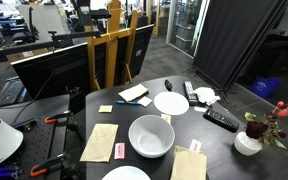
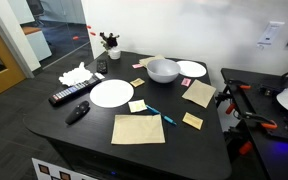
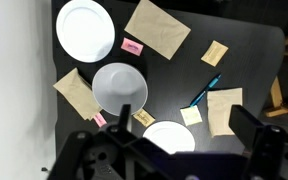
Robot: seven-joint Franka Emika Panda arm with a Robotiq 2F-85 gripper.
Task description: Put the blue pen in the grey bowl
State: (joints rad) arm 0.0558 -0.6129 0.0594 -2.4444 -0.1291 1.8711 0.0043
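Note:
The blue pen (image 3: 206,92) lies flat on the black table between tan napkins, apart from the bowl; it also shows in both exterior views (image 1: 127,102) (image 2: 154,113). The grey bowl (image 3: 119,87) stands upright and empty near the table's middle, also seen in both exterior views (image 1: 151,136) (image 2: 163,70). My gripper (image 3: 184,120) shows in the wrist view and one exterior view. It is open and empty, high above the table, with its fingers wide apart over the area between the bowl and the pen.
Two white plates (image 3: 85,28) (image 3: 169,137) flank the bowl. Tan napkins (image 3: 157,28) (image 3: 224,108) and small packets (image 3: 215,52) lie around. A black remote (image 2: 69,96), crumpled tissue (image 2: 75,73) and a flower vase (image 1: 249,140) sit at one table end.

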